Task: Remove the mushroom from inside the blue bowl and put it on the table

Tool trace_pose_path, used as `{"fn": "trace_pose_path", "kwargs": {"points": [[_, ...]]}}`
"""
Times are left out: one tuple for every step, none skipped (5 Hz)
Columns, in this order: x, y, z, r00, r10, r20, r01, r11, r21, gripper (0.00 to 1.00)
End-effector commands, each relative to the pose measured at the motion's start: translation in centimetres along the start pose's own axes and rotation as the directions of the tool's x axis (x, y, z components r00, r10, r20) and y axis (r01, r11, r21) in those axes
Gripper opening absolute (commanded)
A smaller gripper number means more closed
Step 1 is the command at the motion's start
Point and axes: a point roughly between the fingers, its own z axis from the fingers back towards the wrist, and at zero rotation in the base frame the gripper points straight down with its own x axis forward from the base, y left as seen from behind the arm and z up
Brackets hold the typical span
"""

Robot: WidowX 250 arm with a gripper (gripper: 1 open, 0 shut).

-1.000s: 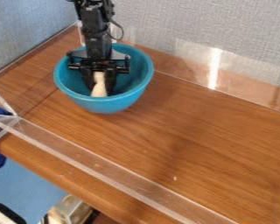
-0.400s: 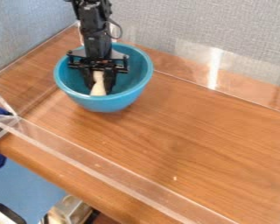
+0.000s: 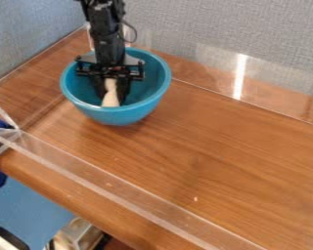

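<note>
The blue bowl (image 3: 130, 111) stands at the back left of the table (image 3: 218, 146). My black gripper (image 3: 110, 84) reaches straight down into it from above. The mushroom (image 3: 110, 97) shows as a cream-white stem hanging between the fingers, inside the bowl and below its rim. Its cap is hidden by the gripper's body. The jaws stand close on either side of the stem, shut on it.
Low clear acrylic walls edge the table: one along the front (image 3: 113, 190), one at the back right (image 3: 270, 83). A blue-grey fabric wall rises behind. Bare wood-grain tabletop spreads to the right of the bowl and in front of it.
The gripper and the mushroom have edged up very slightly inside the bowl; otherwise nothing has moved.
</note>
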Motion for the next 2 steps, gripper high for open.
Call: {"fn": "trace_pose_path", "kwargs": {"points": [[0.14, -0.21, 2.3, 0.997, 0.024, 0.075, -0.024, 1.0, -0.001, 0.0], [-0.11, -0.1, 2.89, 0.996, 0.028, 0.079, -0.028, 1.0, -0.001, 0.0]]}}
